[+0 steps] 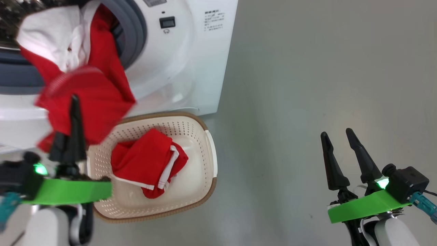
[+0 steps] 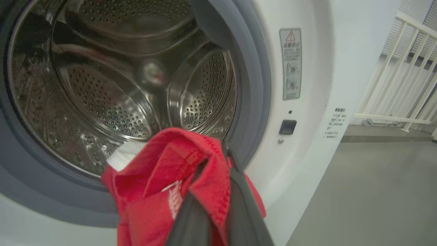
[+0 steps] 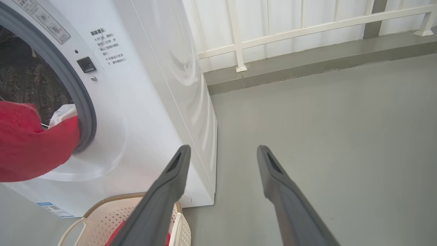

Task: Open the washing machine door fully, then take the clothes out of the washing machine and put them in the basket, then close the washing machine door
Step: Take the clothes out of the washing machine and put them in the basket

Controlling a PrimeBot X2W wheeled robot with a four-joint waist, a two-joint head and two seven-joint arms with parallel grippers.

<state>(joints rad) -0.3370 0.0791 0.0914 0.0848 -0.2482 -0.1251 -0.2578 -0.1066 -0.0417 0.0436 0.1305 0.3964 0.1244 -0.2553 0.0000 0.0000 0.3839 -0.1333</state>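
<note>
- Washer (image 2: 307, 85): drum (image 2: 112, 85) open ahead of the left jaws; unloading is the step in hand
- Basket (image 1: 210, 147): below and right of the left jaws; one red garment (image 1: 146, 160) inside
- Clothes (image 1: 85, 102): red, pinched in the left jaws; trailing from the drum with a white cloth (image 1: 51, 30)
- Right jaws: spread, empty, well apart; next, I judge, lift the clothes over the basket and release

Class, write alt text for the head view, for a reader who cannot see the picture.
The left gripper, shut, holds a red garment trailing from the washing machine's mouth, close to the basket. A second red garment with white trim lies in the basket. The right gripper is open over the grey floor.
</note>
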